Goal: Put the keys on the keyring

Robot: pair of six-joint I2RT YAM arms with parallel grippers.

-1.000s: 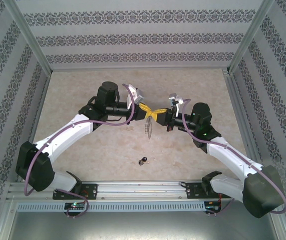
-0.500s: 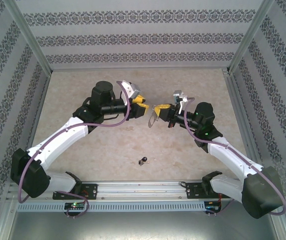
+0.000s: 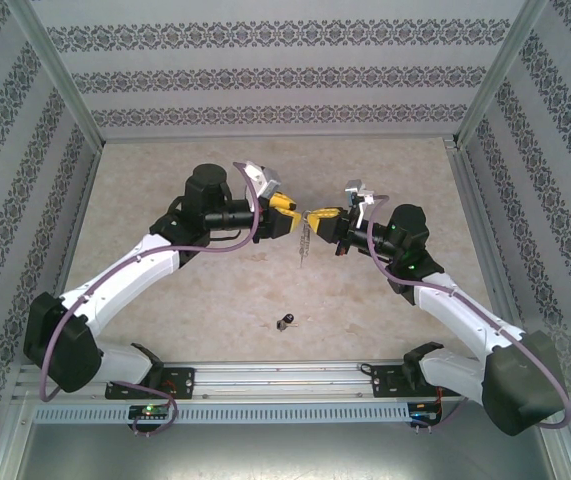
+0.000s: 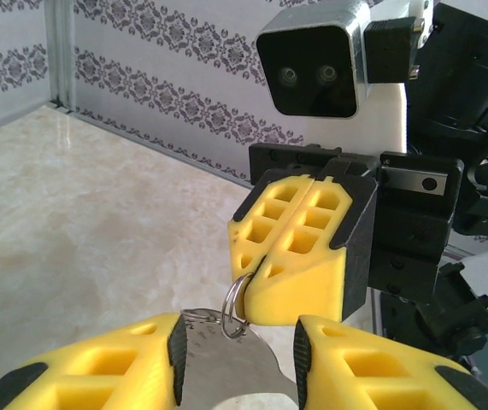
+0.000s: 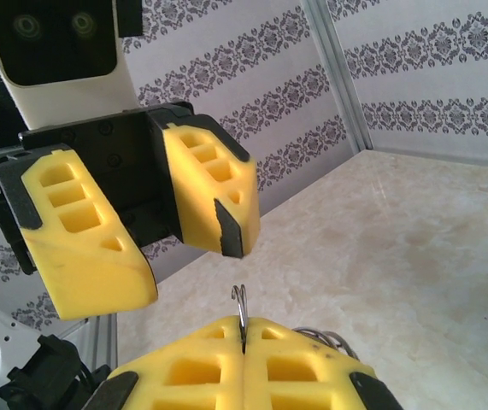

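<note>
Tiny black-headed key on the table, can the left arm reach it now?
Probably yes: the tiny black-headed key lies alone on bare tabletop, nothing over it, and the left end effector stands open.

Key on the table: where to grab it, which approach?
Grip the key by its black head, from straight above: it lies flat on the table, and the head is its widest part; the shank looks too thin to hold.

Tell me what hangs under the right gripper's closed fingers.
A thin wire ring is pinched in the right gripper's shut tips, and the flat grey keyring dangles from it in front of the left gripper's open fingers. The ring's clamped part is hidden inside the grip.
</note>
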